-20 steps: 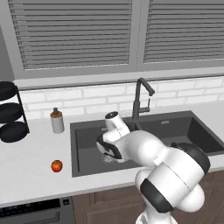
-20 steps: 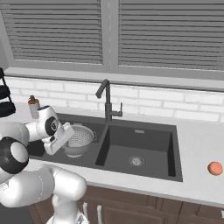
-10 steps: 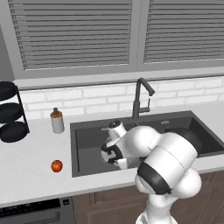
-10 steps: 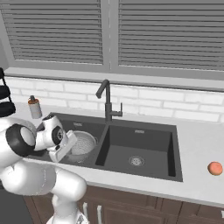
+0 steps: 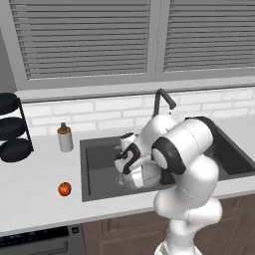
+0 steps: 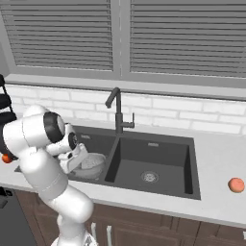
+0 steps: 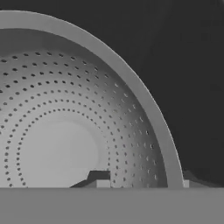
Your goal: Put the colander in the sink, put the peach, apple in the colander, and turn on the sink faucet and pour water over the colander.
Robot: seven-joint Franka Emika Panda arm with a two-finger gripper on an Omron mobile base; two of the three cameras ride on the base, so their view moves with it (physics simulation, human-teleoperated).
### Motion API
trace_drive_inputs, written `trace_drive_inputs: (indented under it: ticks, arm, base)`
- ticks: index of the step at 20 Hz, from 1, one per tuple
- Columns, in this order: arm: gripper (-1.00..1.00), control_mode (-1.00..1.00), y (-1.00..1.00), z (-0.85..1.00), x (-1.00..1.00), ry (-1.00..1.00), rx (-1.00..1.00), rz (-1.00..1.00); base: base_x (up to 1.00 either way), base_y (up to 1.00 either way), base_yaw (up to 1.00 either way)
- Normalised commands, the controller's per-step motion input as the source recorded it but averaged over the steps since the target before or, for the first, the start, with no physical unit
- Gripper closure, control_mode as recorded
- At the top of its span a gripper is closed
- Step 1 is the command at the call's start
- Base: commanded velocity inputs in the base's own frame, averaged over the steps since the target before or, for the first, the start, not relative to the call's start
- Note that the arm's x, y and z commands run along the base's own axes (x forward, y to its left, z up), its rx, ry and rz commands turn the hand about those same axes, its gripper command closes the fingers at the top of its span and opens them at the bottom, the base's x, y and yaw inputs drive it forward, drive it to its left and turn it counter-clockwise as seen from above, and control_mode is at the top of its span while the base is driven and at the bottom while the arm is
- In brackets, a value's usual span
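Left base view: arm swung lower over left basin vs a sec ago, colander [image 5: 141,175] now sitting in sink [image 5: 99,159], so step one looks almost done. One apple [image 5: 64,189] on table [image 5: 35,189], one faucet [image 5: 164,102].

Right base view: one peach [image 6: 236,185] far right, well apart from colander.

Hand view: end effector [image 7: 144,181] straddling colander rim, fingers [image 7: 103,183] parted a bit, seems still holding it; one colander, empty.

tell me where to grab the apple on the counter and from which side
Take the apple across its widest middle, coming straight down from above. It is small and round, sits alone on the flat counter left of the sink, with nothing close beside it, so the fingers can likely drop on either side.
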Motion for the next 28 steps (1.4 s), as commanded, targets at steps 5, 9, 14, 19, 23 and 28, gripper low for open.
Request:
trace_drive_inputs:
  ticks: [5,9,14,19,23,28]
  arm:
    - [-1.00,-1.00,0.00,-0.50,0.48,-0.05,0.00,-0.08]
    - [-1.00,-1.00,0.00,-0.50,0.46,-0.14,0.00,-0.08]
    - [-1.00,-1.00,0.00,-0.30,0.31,-0.25,0.00,-0.08]
    - [-1.00,-1.00,-0.16,-0.08,-0.35,-0.37,0.00,-0.02]
    - [-1.00,-1.00,-0.53,0.00,-0.96,-0.47,0.08,-0.05]
    - [-1.00,-1.00,-0.35,-0.02,-0.96,-0.69,0.24,-0.08]
  base:
    - [0.00,0.00,0.00]
    - [0.00,0.00,0.00]
    - [0.00,0.00,0.00]
    - [0.00,0.00,0.00]
    - [0.00,0.00,0.00]
    - [0.00,0.00,0.00]
